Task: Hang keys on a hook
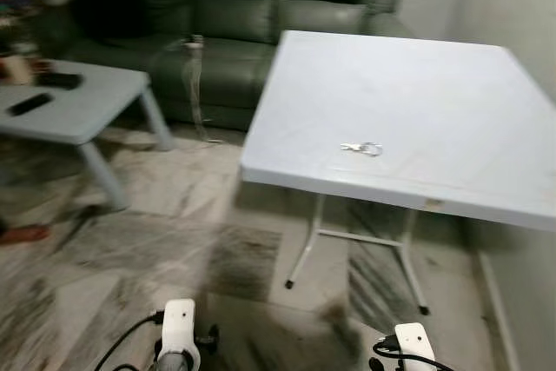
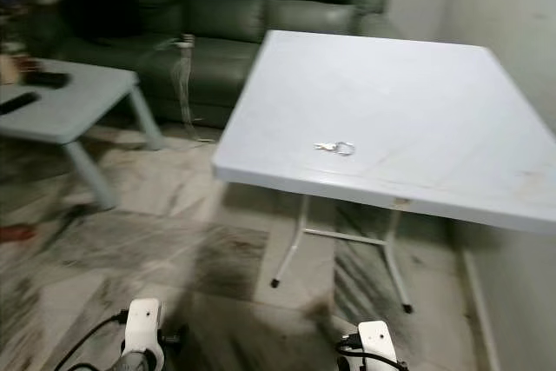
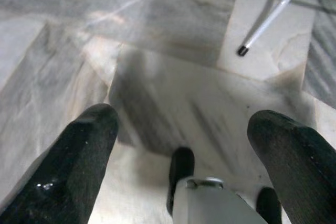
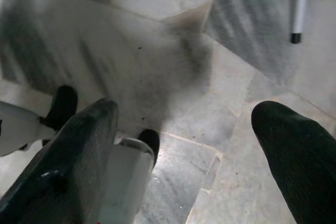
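Note:
A small bunch of silver keys [image 1: 362, 148] on a ring lies flat near the front edge of a white folding table [image 1: 434, 76]. Both arms hang low in front of me, well below and short of the table; their white wrists [image 1: 178, 336] [image 1: 413, 345] show at the bottom of the eye views. In the left wrist view my left gripper [image 3: 194, 129] is open over the marble floor, its black fingers [image 3: 79, 156] wide apart with nothing between them. My right gripper [image 4: 184, 129] is open over the floor too, and holds nothing.
A dark green sofa [image 1: 243, 6] stands behind the table. A low grey coffee table [image 1: 78, 110] with a black remote [image 1: 29, 104] is at the left. A pale wall [image 1: 521, 6] runs along the right. White table legs [image 1: 304, 249] stand on the marble floor ahead.

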Controlling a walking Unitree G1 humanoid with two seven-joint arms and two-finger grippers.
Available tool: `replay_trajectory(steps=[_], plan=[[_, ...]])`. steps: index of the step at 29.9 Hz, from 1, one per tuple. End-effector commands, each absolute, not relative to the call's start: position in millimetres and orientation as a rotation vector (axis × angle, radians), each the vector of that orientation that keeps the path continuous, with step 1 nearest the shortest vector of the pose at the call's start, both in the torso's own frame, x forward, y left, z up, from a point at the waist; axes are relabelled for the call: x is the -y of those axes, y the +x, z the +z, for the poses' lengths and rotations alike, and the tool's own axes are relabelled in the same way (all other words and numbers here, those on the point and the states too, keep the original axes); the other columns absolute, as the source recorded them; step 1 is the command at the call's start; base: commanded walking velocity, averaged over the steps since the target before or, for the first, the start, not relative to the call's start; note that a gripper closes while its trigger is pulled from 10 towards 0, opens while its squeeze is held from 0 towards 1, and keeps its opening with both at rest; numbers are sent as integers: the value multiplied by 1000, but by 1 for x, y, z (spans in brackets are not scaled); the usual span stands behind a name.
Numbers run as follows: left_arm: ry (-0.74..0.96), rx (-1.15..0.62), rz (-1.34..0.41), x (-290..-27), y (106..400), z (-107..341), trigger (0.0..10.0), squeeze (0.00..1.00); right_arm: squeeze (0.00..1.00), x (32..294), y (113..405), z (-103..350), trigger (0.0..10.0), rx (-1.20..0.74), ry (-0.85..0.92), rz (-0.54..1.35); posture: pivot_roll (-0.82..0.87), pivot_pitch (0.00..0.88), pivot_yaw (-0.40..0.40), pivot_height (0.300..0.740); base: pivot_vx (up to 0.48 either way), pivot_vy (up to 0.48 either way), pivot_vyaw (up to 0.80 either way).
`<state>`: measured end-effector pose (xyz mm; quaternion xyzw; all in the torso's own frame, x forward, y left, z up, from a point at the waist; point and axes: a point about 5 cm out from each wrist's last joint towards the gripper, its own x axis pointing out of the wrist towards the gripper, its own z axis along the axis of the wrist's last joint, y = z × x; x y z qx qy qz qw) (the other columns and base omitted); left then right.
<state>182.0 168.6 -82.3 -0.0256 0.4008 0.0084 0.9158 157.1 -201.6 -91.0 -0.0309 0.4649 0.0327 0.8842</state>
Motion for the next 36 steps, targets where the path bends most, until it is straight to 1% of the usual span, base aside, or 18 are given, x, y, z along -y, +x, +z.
replay_trajectory(steps=[1,5,10,11,14,15,17,20,21,22,24,27,28,29,31,32,33,36], plan=[[-55,-836,16,-167,181,-83,10000,0,0,206,156,-91,10000,-968,-52,38,-6,0,-34,740,0,0,0],[-53,-834,8,-166,181,-83,10000,0,0,206,158,-90,10000,-959,-50,39,-6,0,-33,740,0,0,0],[-45,-710,-73,-158,200,-70,10000,0,0,199,181,-78,10000,-832,-5,62,-6,0,-32,740,0,0,0],[-45,-710,-73,-158,200,-70,10000,0,0,199,181,-78,10000,-832,-5,62,-6,0,-32,740,0,0,0],[-73,-558,-126,-150,222,-53,10000,0,0,192,204,-64,10000,-689,29,112,-7,0,-33,740,0,0,0],[-87,-458,-157,-144,235,-40,10000,0,0,186,218,-52,10000,-594,42,148,-8,0,-33,740,0,0,0],[-90,-435,-164,-143,238,-37,10000,0,0,185,222,-49,10000,-572,44,156,-8,0,-33,740,0,0,0],[-105,-325,-201,-139,248,-22,10000,0,0,179,236,-35,10000,-462,71,196,-6,0,-33,740,0,0,0],[-105,-325,-201,-139,248,-22,10000,0,0,179,236,-35,10000,-462,71,196,-6,0,-33,740,0,0,0],[-99,-240,-234,-136,252,-12,10000,0,0,175,242,-26,10000,-381,79,230,-3,0,-33,740,0,0,0],[-77,-149,-275,-133,251,-1,10000,0,0,171,244,-16,10000,-301,64,295,3,0,-34,740,0,0,0],[-64,-108,-297,-132,249,4,10000,0,0,169,242,-12,10000,-264,49,337,3,0,-34,740,0,0,0],[-59,-80,-313,-132,246,7,10000,0,0,167,241,-9,10000,-239,39,370,3,0,-34,740,0,0,0],[-48,-21,-351,-130,240,17,10000,0,0,162,239,4,10000,-164,29,459,6,0,-35,740,0,0,0],[-38,18,-373,-129,239,25,10000,0,0,159,240,14,10000,-118,31,496,6,0,-35,740,0,0,0],[-42,66,-400,-126,240,37,10000,0,0,154,246,30,10000,-54,52,528,8,0,-36,740,0,0,0],[-42,66,-400,-126,240,37,10000,0,0,154,246,30,10000,-54,52,528,8,0,-36,740,0,0,0],[-60,145,-412,-124,251,63,10000,0,0,148,266,62,10000,55,116,511,11,0,-38,740,0,0,0]])
